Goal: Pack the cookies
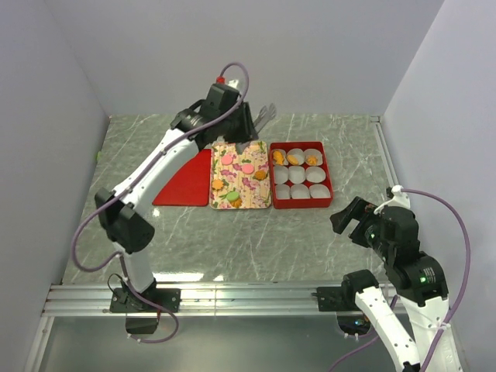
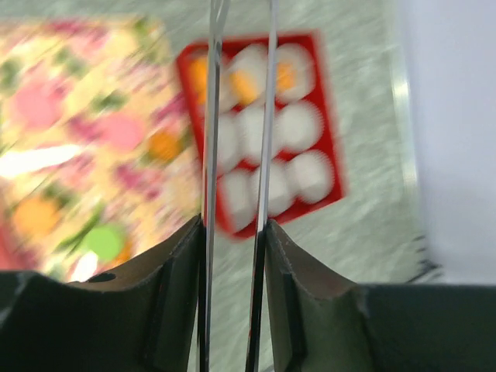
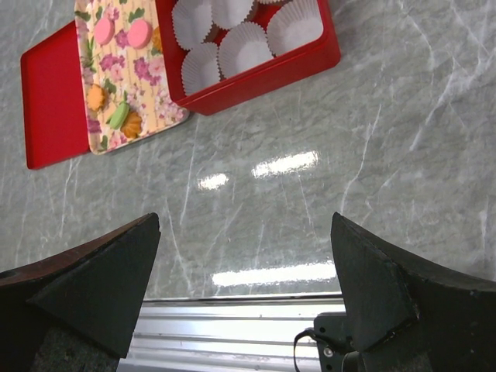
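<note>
Several cookies lie on the floral cream tray (image 1: 256, 194): a pink one (image 1: 242, 166), an orange one (image 1: 218, 184), a green one (image 1: 232, 197). Three orange cookies (image 1: 295, 159) sit in the back-row paper cups of the red box (image 1: 329, 182); the other cups hold nothing. My left gripper (image 1: 248, 128) is shut on metal tongs (image 1: 264, 116) and hovers over the tray's far end. In the left wrist view the gripper (image 2: 235, 229) holds the tong blades (image 2: 267, 116) slightly apart, with nothing between them, over the box (image 2: 329, 155). My right gripper (image 3: 244, 221) is open and empty near the front right.
The red lid (image 1: 186, 180) lies flat left of the tray, also in the right wrist view (image 3: 50, 101). The metal rail (image 1: 232, 298) runs along the near edge. Walls enclose the left, back and right sides.
</note>
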Controlling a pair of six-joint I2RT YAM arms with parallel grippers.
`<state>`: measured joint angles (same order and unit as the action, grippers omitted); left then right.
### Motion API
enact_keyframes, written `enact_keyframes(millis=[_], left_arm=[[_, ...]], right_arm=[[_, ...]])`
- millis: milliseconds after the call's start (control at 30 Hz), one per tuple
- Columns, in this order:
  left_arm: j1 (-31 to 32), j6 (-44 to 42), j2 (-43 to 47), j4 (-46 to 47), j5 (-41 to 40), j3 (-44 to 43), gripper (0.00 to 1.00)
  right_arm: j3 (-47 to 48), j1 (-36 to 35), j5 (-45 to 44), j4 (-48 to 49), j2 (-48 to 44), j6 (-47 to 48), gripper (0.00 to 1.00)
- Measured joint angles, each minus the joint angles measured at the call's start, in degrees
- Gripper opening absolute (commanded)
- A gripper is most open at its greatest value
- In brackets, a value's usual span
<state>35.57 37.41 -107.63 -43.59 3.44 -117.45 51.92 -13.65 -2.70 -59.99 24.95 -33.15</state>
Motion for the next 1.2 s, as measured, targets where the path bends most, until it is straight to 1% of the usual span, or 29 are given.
enact_keyframes(millis=[100,167,333,433,600,833,1067,1200], left_arm=[[0.11,-1.44,4.87,-3.30,-4.59,6.93,0.36],[0.24,-2.14,6.38,-5.44,-7.82,11.65,0.36],[0.26,-2.91,6.80,-9.90,-13.14,22.40,0.41],[0.33,-3.41,6.82,-11.98,-14.97,25.53,0.44],[1.77,-4.52,7.30,-11.96,-16.65,25.81,0.49],[4.59,-6.32,6.95,-12.24,-17.33,23.58,0.52],[6.03,-6.86,3.28,-12.35,-18.27,19.91,0.53],[6.14,-6.86,0.98,-12.76,-18.38,19.19,0.55]], right_arm=[[-0.33,0.00,-0.31,0.66,-0.04,0.00,0.97],[-0.70,0.00,-0.33,0.83,-0.02,0.02,0.97],[-0.94,0.00,-0.31,0.87,-0.02,0.02,0.97],[-0.94,0.00,-0.31,0.90,-0.02,0.09,0.97],[-0.94,0.00,-0.31,0.92,-0.02,0.28,0.97],[-0.94,-0.02,-0.35,0.92,-0.02,0.42,0.97],[-0.94,-0.02,-0.74,0.92,-0.11,0.42,0.97],[-0.96,-0.04,-0.81,0.92,-0.13,0.39,0.97]])
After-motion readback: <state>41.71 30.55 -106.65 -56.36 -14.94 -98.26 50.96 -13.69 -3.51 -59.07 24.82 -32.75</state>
